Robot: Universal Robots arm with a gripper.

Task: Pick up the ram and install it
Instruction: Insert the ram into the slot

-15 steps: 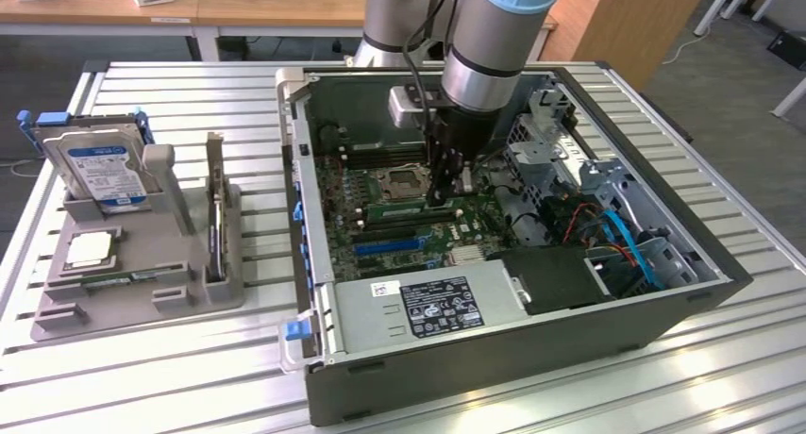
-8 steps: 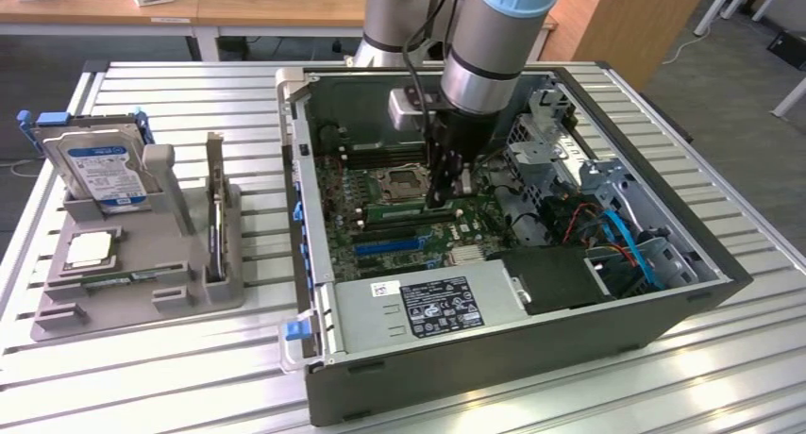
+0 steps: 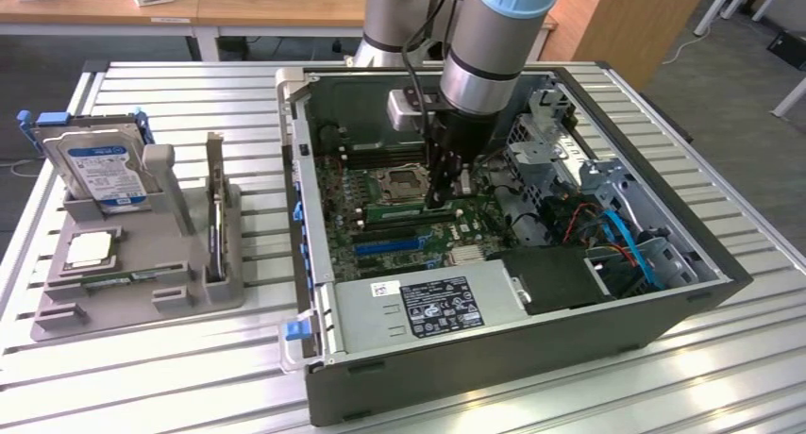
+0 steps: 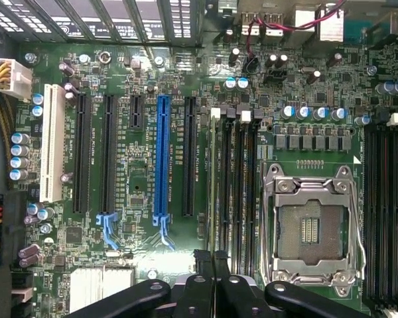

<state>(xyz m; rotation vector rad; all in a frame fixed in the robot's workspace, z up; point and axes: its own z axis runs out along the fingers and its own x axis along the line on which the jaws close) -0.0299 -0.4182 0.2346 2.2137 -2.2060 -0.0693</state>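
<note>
Hanging low inside the open black desktop computer case, the robot arm's black two-fingered gripper stands over the green motherboard, fingers drawn almost together and apparently pinching the ram, a thin pale-green circuit-board stick seen edge-on. The stick lies along the outermost memory slot of the bank beside the open silver CPU socket. Pick-up looks done, the stick being well apart from the grey parts holder on the exterior view's left; whether it is pressed fully home cannot be told, so installation appears unfinished
</note>
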